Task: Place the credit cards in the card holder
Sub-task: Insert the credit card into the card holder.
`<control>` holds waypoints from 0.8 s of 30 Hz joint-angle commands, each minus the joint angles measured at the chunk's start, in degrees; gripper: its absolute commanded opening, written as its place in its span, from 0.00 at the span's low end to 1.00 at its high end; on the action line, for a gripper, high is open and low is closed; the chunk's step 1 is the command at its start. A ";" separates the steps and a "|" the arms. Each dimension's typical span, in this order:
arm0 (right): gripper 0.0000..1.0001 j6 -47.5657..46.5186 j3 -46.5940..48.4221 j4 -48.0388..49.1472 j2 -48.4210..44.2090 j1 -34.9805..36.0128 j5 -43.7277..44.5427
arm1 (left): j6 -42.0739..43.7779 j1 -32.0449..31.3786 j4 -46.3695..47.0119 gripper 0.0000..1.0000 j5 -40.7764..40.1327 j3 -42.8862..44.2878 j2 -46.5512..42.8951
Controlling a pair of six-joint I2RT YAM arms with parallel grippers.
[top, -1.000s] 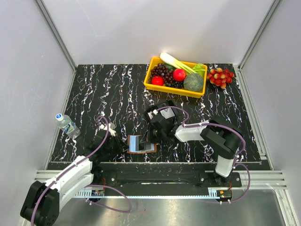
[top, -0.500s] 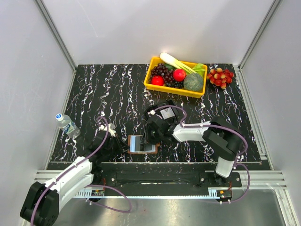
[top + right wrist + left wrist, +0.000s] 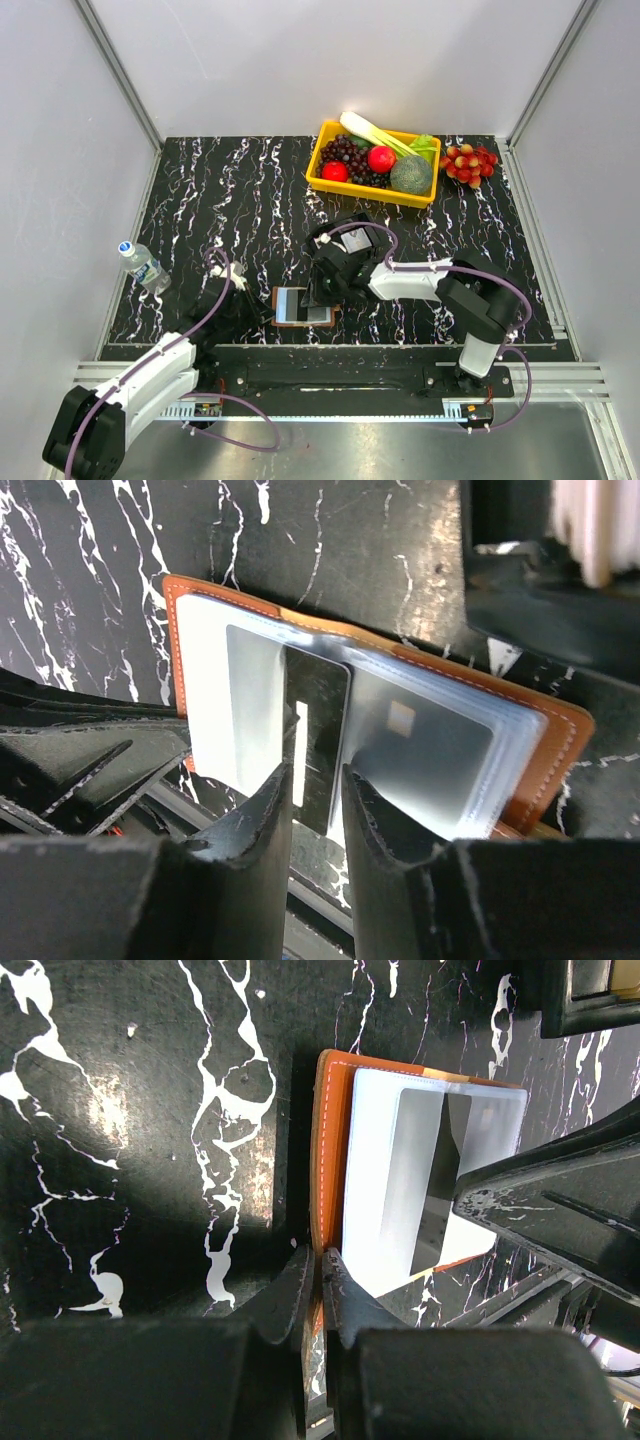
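Observation:
The brown card holder (image 3: 303,306) lies open near the table's front edge, its clear sleeves facing up (image 3: 250,680). A grey chip card (image 3: 420,750) sits inside a sleeve. A dark credit card (image 3: 315,745) lies flat, partly pushed into the sleeves. My right gripper (image 3: 315,780) hovers over that card's near end, open, with one finger on each side of it. My left gripper (image 3: 320,1260) is shut on the holder's orange-brown edge (image 3: 328,1140) and pins it down. Seen from above, the left gripper (image 3: 262,312) is at the holder's left and the right gripper (image 3: 322,296) at its right.
A small black open box (image 3: 540,590) holding pale cards (image 3: 600,520) stands just beyond the holder. A yellow tray (image 3: 318,170) of fruit and vegetables sits at the back, with red grapes (image 3: 470,163) beside it. A water bottle (image 3: 143,264) lies at the left edge.
My right gripper moved left over the holder and its jaws opened off the dark card. The holder's raised sleeves now lie flatter. The left gripper kept its grip.

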 commanded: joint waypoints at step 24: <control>0.33 -2.41 4.06 7.56 6.16 0.11 -8.57 | 1.47 0.17 0.75 0.00 -0.91 -0.88 0.65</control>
